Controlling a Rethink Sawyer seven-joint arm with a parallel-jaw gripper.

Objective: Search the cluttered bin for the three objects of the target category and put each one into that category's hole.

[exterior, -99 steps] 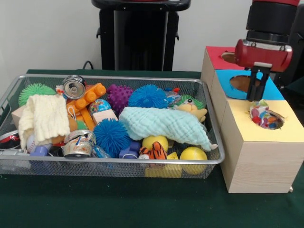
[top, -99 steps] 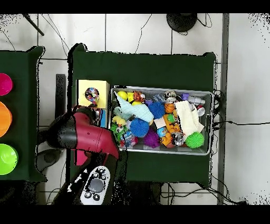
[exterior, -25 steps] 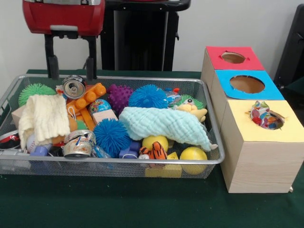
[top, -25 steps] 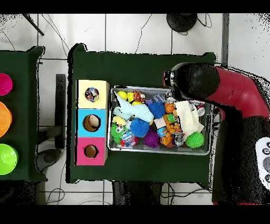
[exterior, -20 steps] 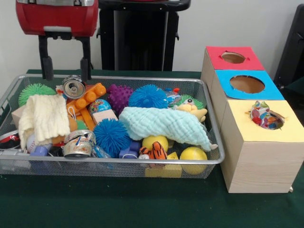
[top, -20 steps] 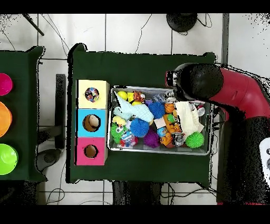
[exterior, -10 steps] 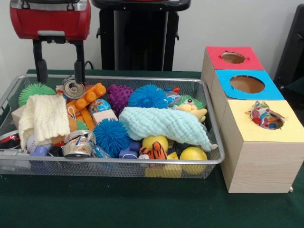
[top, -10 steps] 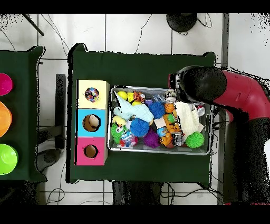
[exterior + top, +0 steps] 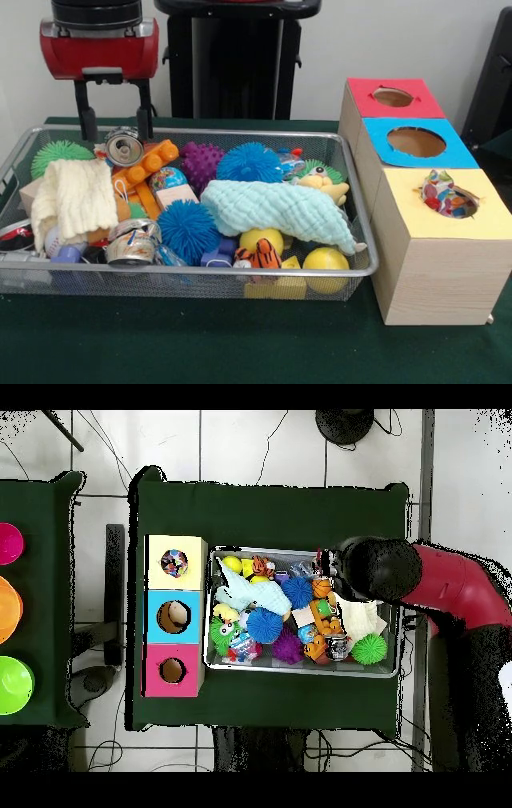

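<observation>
Raised since before, tool [image 9: 113,120] spread wide, high above the near side of the bin.

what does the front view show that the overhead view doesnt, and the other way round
Only the front view shows the gripper, open, its two fingers hanging over the bin's near side, plus the tins and yellow balls against the near mesh wall.

Only the overhead view shows the arm covering that end of the bin, and the pink, orange and green bowls on a second table.

Both show the wire bin, the light blue cloth, the cream cloth and the red, blue and yellow boxes.
</observation>
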